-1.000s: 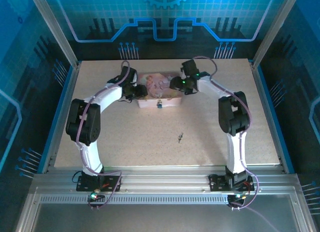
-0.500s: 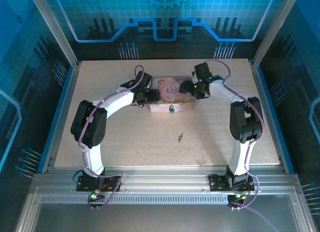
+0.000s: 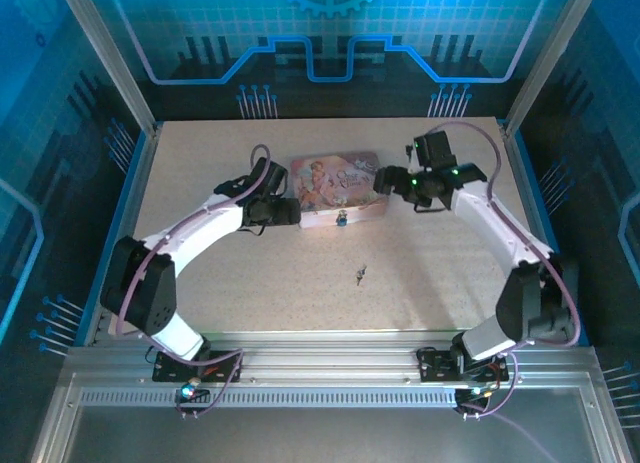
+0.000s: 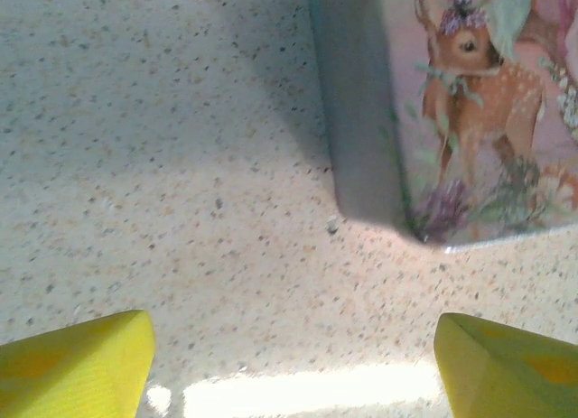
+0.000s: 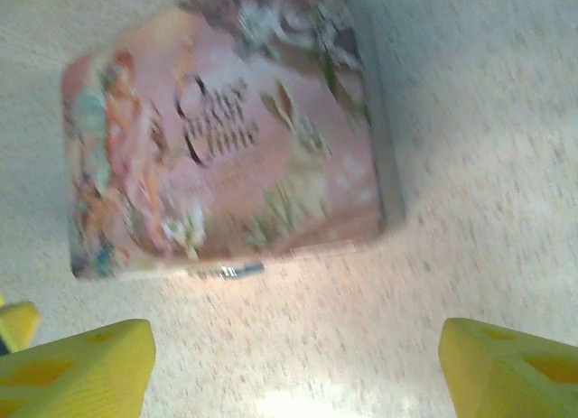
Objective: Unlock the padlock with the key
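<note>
Plainly, both stand open and empty: the left gripper (image 3: pixel 292 212) and the right gripper (image 3: pixel 384 180) flank the box (image 3: pixel 335 181). The padlock (image 3: pixel 343 220) hangs on its near side; the key (image 3: pixel 360 275) lies on the table (image 3: pixel 450 273), well apart toward the bases. Thin and flat, it may skid from a pinch.

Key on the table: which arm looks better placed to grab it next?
Right, probably. The key lies nearer the right arm's base, and the right fingers are open and empty. The left fingers are open too, at the left end of the box.
</note>
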